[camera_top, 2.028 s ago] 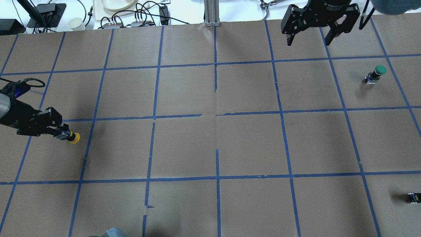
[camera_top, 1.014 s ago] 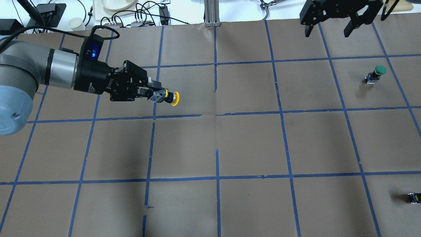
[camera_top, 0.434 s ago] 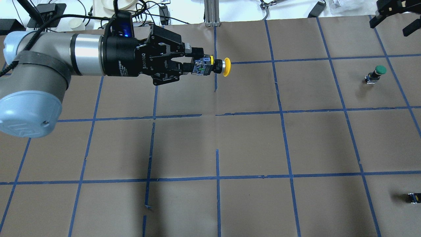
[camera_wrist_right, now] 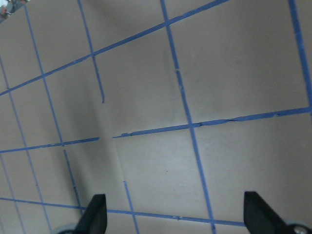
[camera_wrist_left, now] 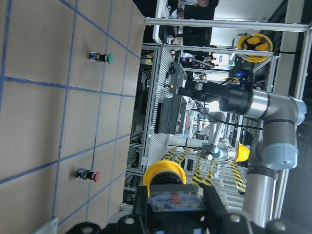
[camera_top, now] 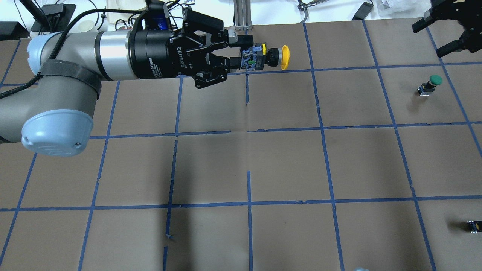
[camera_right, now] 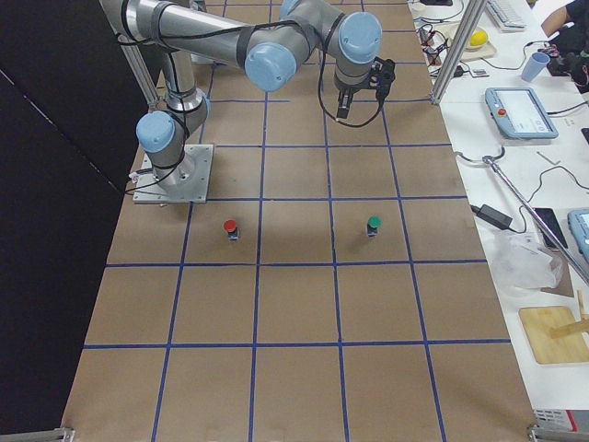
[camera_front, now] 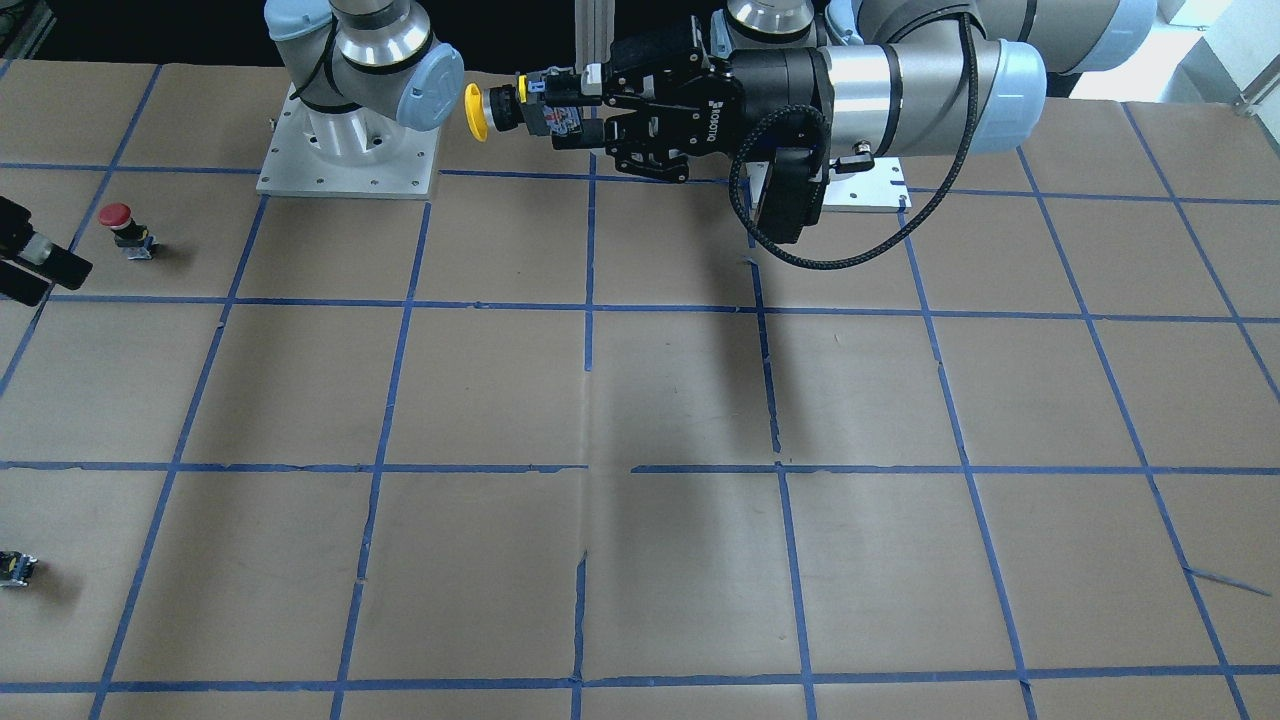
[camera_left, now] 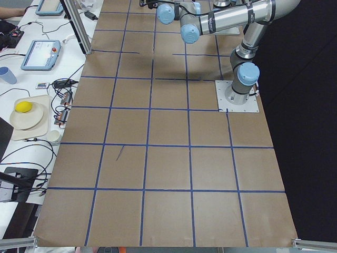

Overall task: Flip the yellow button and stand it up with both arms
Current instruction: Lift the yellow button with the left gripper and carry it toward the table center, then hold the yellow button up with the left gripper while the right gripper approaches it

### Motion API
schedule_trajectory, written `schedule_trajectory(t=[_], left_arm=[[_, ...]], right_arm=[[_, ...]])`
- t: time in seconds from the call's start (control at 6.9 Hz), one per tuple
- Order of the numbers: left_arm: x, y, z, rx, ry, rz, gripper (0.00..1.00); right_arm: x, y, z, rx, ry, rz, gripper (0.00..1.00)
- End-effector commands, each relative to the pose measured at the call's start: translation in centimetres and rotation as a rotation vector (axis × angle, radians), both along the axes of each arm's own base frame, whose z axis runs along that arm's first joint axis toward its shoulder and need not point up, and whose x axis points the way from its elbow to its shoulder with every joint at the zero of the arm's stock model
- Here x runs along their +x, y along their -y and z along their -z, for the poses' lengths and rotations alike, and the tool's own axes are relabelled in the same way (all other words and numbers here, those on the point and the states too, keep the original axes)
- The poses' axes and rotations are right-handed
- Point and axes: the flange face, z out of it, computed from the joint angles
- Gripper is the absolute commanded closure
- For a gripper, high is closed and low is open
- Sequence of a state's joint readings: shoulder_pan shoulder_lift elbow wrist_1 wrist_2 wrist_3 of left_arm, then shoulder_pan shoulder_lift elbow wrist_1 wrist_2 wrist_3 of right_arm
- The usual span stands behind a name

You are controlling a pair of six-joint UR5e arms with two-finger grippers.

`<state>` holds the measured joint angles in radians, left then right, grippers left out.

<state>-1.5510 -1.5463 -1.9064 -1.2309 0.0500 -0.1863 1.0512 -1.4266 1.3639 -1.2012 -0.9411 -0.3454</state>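
Observation, standing by the table.

Left claw (camera_top: 246,56): clenched on the yellow button (camera_top: 269,58). The fingers pinch the small black-and-grey switch body. The stem and the round yellow cap stick out past the fingertips.

Button attitude: lying sideways in the air, not upright. The cap faces the robot's right side. It is well clear of the table (camera_top: 286,165) and touches nothing but the claw. Both the overhead view and the view facing the robot put it close to the table's centre line. The left forearm is stretched out level behind it, with the wrist's black cable looping beneath.

Left wrist camera: the yellow cap shows at the bottom of the picture, just beyond the switch body wedged between the two fingers. The right arm is visible further off in the same picture.

Right claw (camera_top: 427,41): released, with fingers spread wide and nothing between them. It hangs above the far corner of the table on the robot's right, well apart from the yellow button. Its wrist camera shows only brown paper and blue tape lines between the two fingertips.

Other items on the table, all on the robot's right side:
- A green-capped button (camera_top: 431,83) standing upright.
- A red-capped button (camera_front: 125,228) also upright, nearer the robot's base.
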Motion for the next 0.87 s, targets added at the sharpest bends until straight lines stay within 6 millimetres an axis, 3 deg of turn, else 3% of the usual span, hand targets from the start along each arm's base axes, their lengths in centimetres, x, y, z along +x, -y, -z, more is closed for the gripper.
schedule_trajectory(t=[0.0, 0.14, 0.58, 0.72], left_arm=[[-0.4, 0.6, -0.3, 0.049, -0.016, 0.007, 0.98], [-0.5, 1.1, -0.9, 0.064, -0.016, 0.007, 0.98], [-0.5, 2.0, -0.8, -0.018, -0.013, 0.008, 0.98], [-0.5, 1.9, -1.1, -0.061, -0.010, 0.007, 0.98]], right_arm=[[3.0, 0.4, 1.9, -0.009, 0.309, 0.093, 0.00], [4.7, -0.2, 3.8, 0.022, 0.368, 0.099, 0.00], [14.1, 0.3, 3.0, 0.021, 0.563, 0.050, 0.00], [15.3, 0.5, 2.3, -0.005, 0.621, 0.063, 0.00]])
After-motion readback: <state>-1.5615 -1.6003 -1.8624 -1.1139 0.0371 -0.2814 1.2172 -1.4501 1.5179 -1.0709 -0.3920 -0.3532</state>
